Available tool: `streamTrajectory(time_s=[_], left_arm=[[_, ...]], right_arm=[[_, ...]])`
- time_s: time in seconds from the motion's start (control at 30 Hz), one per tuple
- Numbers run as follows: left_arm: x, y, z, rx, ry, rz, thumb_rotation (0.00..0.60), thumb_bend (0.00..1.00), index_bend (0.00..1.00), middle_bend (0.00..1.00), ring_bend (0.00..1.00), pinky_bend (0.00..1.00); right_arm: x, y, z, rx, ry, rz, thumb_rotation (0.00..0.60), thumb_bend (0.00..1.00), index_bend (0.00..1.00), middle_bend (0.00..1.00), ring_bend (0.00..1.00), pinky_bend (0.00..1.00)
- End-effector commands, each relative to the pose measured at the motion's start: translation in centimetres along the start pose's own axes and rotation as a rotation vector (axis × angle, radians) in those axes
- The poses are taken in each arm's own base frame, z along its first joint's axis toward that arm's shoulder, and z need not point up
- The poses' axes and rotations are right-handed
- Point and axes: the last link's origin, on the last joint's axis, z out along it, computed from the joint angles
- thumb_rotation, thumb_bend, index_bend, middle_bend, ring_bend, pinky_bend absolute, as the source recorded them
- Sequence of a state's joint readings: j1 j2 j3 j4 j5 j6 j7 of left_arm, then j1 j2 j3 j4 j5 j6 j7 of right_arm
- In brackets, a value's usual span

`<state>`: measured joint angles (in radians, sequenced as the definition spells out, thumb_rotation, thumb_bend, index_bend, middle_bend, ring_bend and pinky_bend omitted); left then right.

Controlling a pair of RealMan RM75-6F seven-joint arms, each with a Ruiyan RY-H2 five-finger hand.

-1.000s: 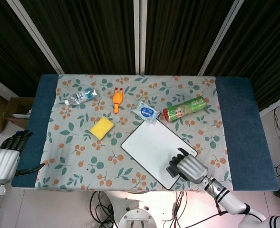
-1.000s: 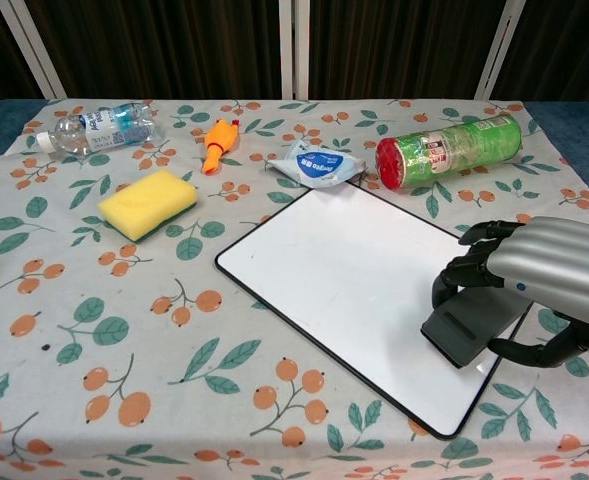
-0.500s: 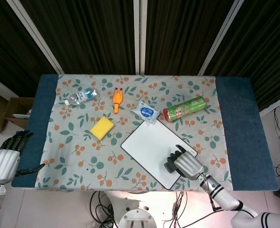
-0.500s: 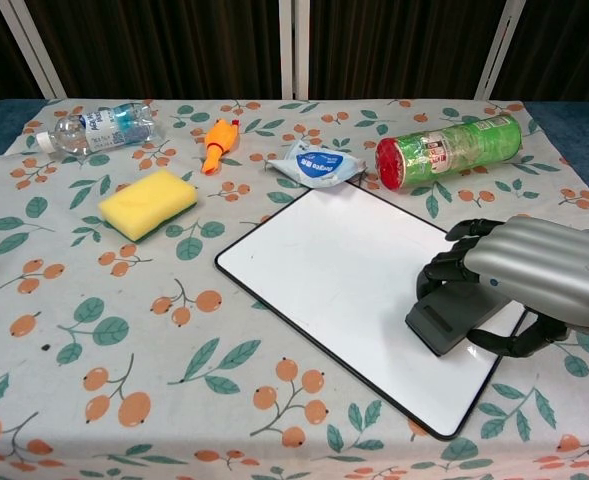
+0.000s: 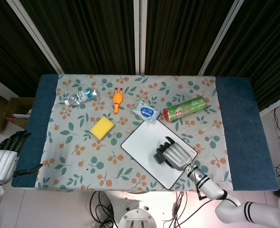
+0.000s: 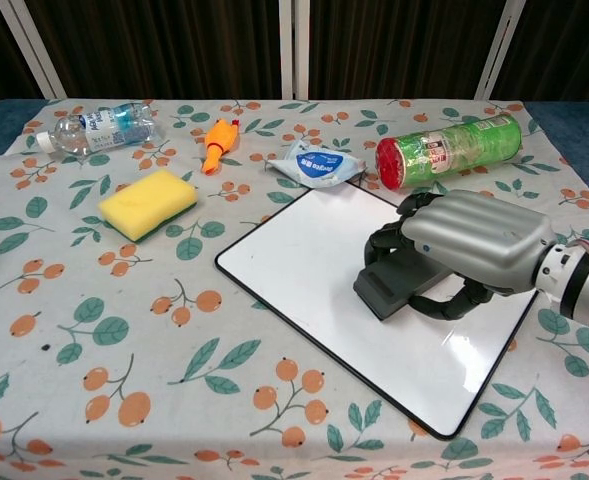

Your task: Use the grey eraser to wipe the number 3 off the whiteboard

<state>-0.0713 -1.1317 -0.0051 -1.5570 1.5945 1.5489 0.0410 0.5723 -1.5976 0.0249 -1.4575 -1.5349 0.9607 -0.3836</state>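
A floral tablecloth (image 6: 174, 330) with orange berries and green leaves covers the table. Near its far left corner lies a clear plastic water bottle (image 6: 99, 127) on its side, and to its right an orange rubber chicken toy (image 6: 217, 144). A yellow sponge (image 6: 147, 203) rests in front of them — well apart from both. Farther right, a blue-and-white wipes packet (image 6: 316, 163) lies flat, and just beside it a green cylindrical can (image 6: 450, 150) on its side — its red end toward the packet. A cardboard box (image 5: 18, 111) sits on the floor at left.
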Motion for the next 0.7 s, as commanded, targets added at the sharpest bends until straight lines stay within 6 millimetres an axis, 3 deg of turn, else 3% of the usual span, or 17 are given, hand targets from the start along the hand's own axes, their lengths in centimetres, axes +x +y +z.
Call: streamTrajectory(time_s=[0.03,0.2,0.5,0.7], left_arm=[[0.0,0.0,0.0,0.001,0.001,-0.002,0.288,0.03,0.13,0.1,0.12,0.23],[0.0,-0.1,-0.1,0.001,0.001,-0.002,0.287,0.03,0.13,0.1,0.12,0.23],[0.0,0.1,0.1,-0.008,-0.001,-0.005,0.288,0.03,0.13,0.1,0.12,0.23],[0.1,0.2,0.3,-0.014,0.004,-0.005,0.288,0.03,0.13,0.1,0.12,0.23]], right_arm=[[0.0,-0.2,0.1,0.005,-0.006,-0.001,0.6,0.47,0.72,0.58,0.51,0.14],[-0.6,0.1,-1.3,0.0,-0.038,-0.002,0.6,0.47,0.72,0.58,0.52,0.14],[-1.4,1.2,-6.3,-0.035,-0.109,0.057,0.6,0.47,0.73,0.59,0.53,0.14],[-1.6,1.4,-7.2,-0.039,-0.118,0.059,0.6,0.47,0.74,0.59,0.53,0.14]])
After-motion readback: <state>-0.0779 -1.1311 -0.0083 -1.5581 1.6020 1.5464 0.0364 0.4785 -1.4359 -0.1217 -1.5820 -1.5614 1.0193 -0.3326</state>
